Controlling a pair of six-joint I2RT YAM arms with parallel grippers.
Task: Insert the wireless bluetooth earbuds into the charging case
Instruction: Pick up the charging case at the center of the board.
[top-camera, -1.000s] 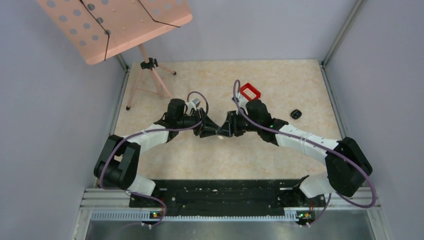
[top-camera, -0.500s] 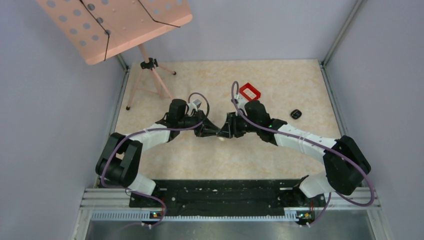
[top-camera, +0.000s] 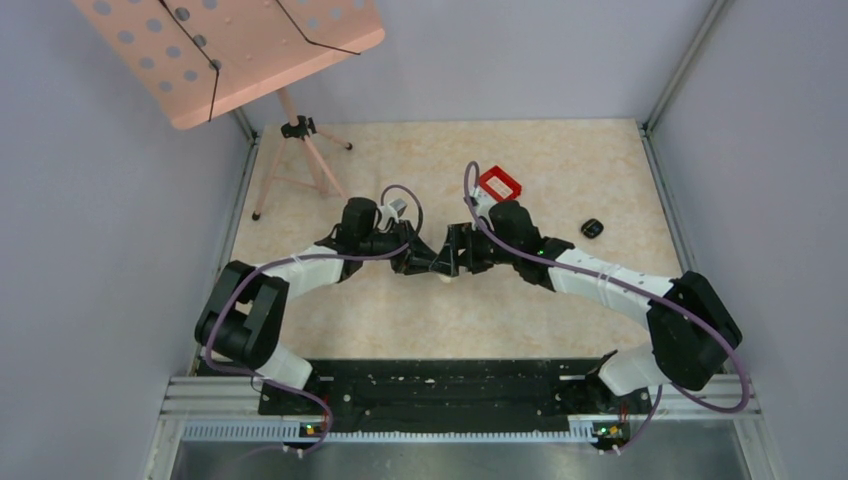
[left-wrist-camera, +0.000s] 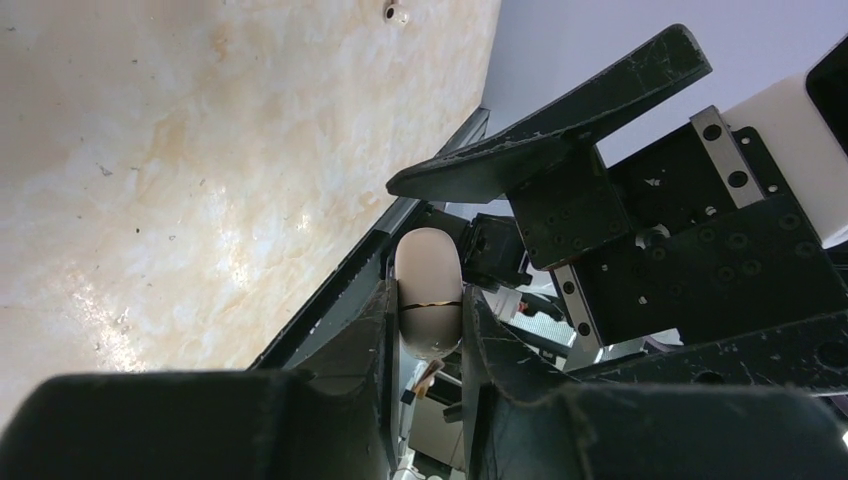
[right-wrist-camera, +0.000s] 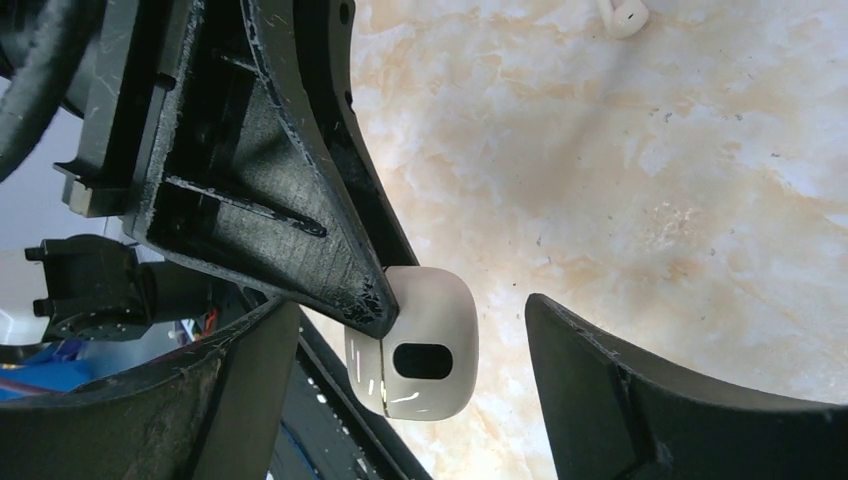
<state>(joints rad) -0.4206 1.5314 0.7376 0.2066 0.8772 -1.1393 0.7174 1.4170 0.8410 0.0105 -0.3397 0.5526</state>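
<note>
— Since a second ago my left arm (top-camera: 300, 268) has edged toward my right arm (top-camera: 590, 272), and the two sets of jaws now nearly meet over the middle of the worktop (top-camera: 560, 160).

— How do the jaws stand?

— My left jaws are narrowed onto the charging case (right-wrist-camera: 412, 345), a pale cream pebble with a thin seam round it and a dark oval on one face. My right jaws stand wide, one finger (right-wrist-camera: 640, 400) on each side of the case, neither touching it that I can see.

— Anything in the way?

— One left finger (right-wrist-camera: 290, 200) lies across the case's upper corner, between it and my right jaws. Beyond my right wrist sits a red tray (top-camera: 499, 183), partly covered by the wrist and its purple cable (top-camera: 468, 190). Off to the right, well apart, lies a small black pebble-shaped thing (top-camera: 592, 228). A pink music stand (top-camera: 230, 50) on a tripod stands at the far left corner.

— And the earbuds?

— One white earbud (right-wrist-camera: 625, 12) lies on the worktop beyond the case, cut off by the top edge of the right wrist view. A small pale speck (left-wrist-camera: 397, 12) at the top of the left wrist view may be the same one; I cannot tell.

— What else is hard to make out?

— From above, the case is only a pale sliver under the jaws. Whether it rests on the worktop or hangs clear of it, I cannot tell, nor what the black thing is.
</note>
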